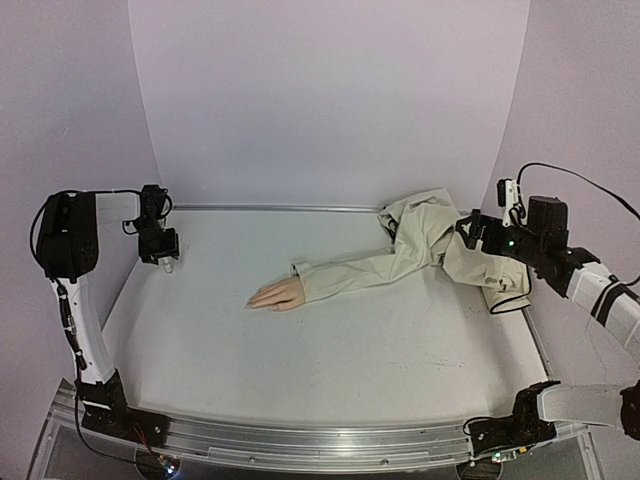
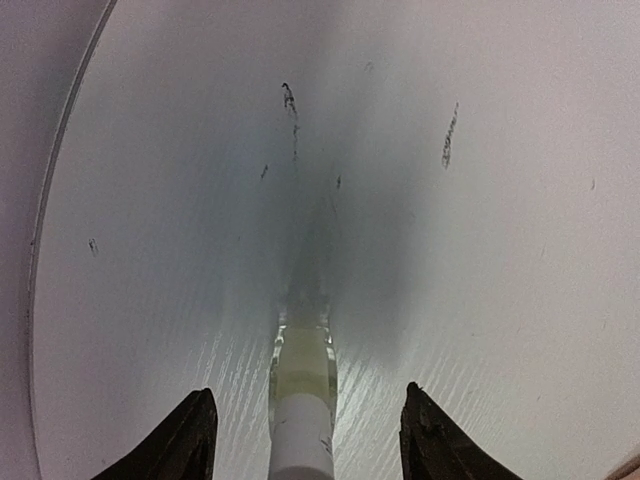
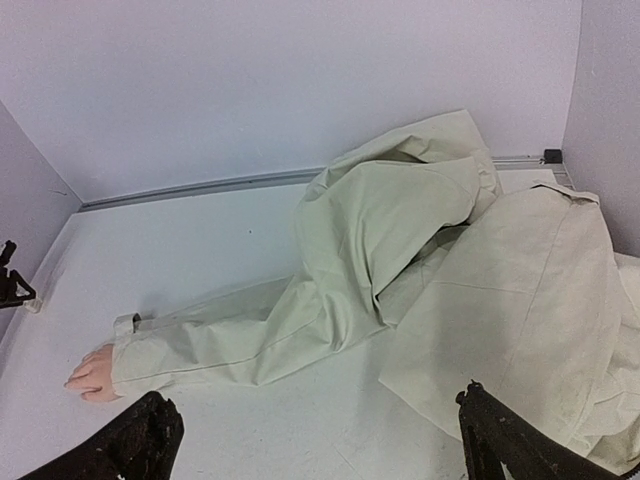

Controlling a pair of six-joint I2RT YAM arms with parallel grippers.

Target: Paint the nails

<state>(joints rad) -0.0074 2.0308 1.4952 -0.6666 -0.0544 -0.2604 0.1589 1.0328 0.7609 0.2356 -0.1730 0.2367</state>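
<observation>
Left fingers (image 2: 185, 445) and right fingers (image 3: 140, 440) are spread; bottle (image 2: 303, 430) between the left pair could be knocked over when pinched.

The fake hand (image 1: 277, 295) lies flat on the white table (image 1: 330, 370), fingertips pointing toward the left arm's side. The nails (image 1: 253, 301) are too small to resolve. A beige sleeve (image 1: 370, 268) covers the wrist and runs from the hand rightward and away from the arm bases, joining a bunched garment (image 1: 425, 222) near the back wall. The left gripper (image 1: 165, 260) is well apart from the hand, to its left and farther back, pointing down at the table, with a small pale object (image 1: 169, 267) at its tip. The right gripper (image 1: 468, 233) is well to the hand's right, over the garment.
</observation>
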